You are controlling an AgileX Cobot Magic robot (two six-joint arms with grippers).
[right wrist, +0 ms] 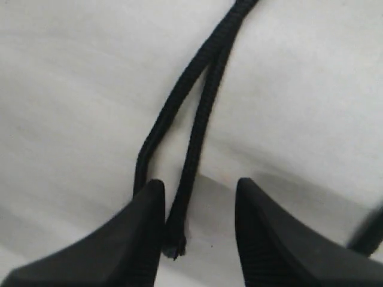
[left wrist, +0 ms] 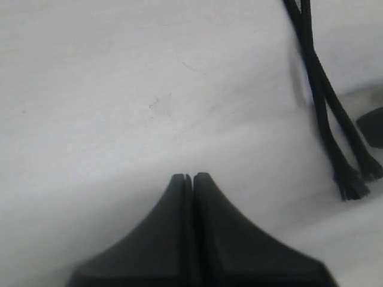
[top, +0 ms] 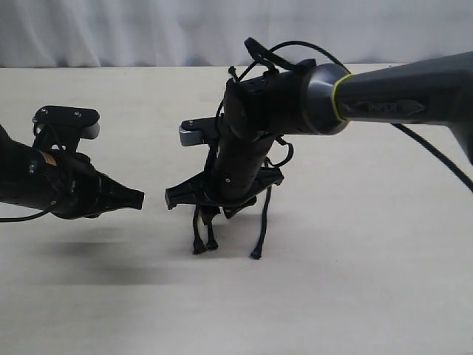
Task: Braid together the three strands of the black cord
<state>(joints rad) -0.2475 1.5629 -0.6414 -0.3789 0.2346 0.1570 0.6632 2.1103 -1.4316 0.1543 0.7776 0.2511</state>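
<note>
The black cord lies on the table under my right arm, its knot hidden. Two of the three strands end side by side, the third a little to their right. My right gripper points down over them, open. In the right wrist view one strand runs between its fingers, close to one finger, with its flared tip on the table; a second strand passes behind that finger. My left gripper is shut and empty, left of the strands. Two strand ends show beside it.
The beige table spreads in front and to both sides. A white curtain closes the back. A glossy black cable loops off the right arm. The left arm's wrist hovers at the far left.
</note>
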